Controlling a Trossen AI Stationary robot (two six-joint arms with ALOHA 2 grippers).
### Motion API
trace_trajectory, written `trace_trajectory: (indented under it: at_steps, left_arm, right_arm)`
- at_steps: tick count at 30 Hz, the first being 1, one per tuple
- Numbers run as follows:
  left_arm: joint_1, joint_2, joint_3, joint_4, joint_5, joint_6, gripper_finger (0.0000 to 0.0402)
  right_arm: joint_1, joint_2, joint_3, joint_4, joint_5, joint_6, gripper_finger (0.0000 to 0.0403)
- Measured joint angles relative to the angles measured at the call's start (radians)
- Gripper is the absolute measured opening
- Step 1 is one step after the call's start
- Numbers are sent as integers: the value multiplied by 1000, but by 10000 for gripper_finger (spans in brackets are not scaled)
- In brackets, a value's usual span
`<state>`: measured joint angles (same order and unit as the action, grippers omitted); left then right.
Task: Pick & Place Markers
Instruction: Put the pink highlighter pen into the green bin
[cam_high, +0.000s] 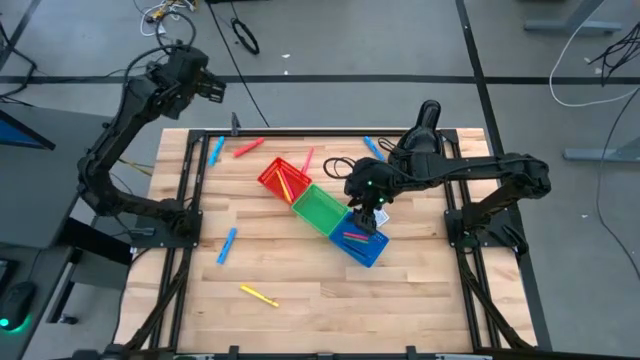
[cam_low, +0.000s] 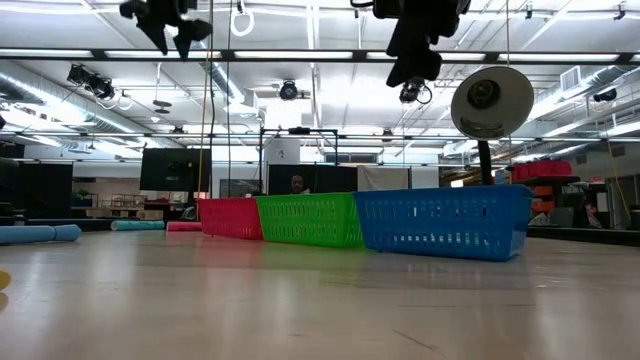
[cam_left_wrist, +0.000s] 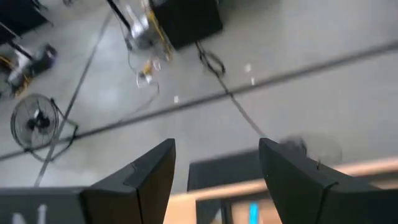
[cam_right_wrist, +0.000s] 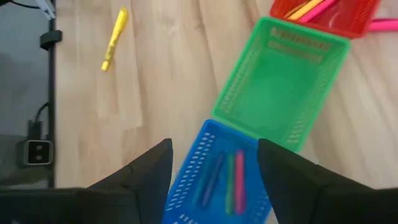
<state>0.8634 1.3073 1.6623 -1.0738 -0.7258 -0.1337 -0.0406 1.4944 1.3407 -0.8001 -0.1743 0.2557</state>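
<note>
three bins sit in a touching diagonal row mid-table: red bin (cam_high: 282, 178), green bin (cam_high: 318, 209), blue bin (cam_high: 365, 243). the blue bin holds three markers (cam_right_wrist: 229, 177), one purple, one green, one pink. the red bin holds at least two, yellow and pink; the exact count is unclear. the green bin has none. six markers lie loose on the table: one blue (cam_high: 217, 150) and one red (cam_high: 248, 148) near the far left, one pink (cam_high: 308, 159) just beside the red bin, one blue (cam_high: 372, 147) at the far edge, one blue (cam_high: 228, 244) and one yellow (cam_high: 259, 296) toward the near left. the right gripper (cam_high: 367, 215) hangs above the blue bin, fingers apart, holding nothing. the left gripper (cam_high: 212, 87) is raised beyond the table's far left corner, fingers apart, holding nothing.
</note>
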Motion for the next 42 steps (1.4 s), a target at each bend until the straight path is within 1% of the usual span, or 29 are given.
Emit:
trace_trajectory:
  at_steps: [3, 7, 13, 19, 26, 28, 32, 42]
  left_arm:
    - [48, 42, -1, -74, 83, 0, 236]
    - [87, 122, -2, -159, 158, -11, 236]
    - [140, 235, -2, -181, 403, 65, 236]
    - [171, 342, -2, -220, 550, 145, 236]
    - [181, 422, -2, -256, 676, 260, 236]
    - [181, 439, -2, -253, 694, 299, 236]
    - [181, 472, -2, -251, 692, 325, 236]
    - [173, 556, -1, -186, 680, 332, 236]
  right_arm:
    - [-29, 0, 0, -3, 1, -35, 235]
    - [-62, -5, 0, -4, 0, -85, 235]
    - [-85, -5, 0, 24, -1, -149, 235]
    - [-90, -5, 0, 49, -2, -161, 235]
    - [-90, -5, 0, 48, -2, -162, 235]
    - [-90, -5, 0, 47, -2, -162, 235]
    - [-90, -5, 0, 45, -2, -161, 235]
    - [-90, -5, 0, 45, -2, -137, 235]
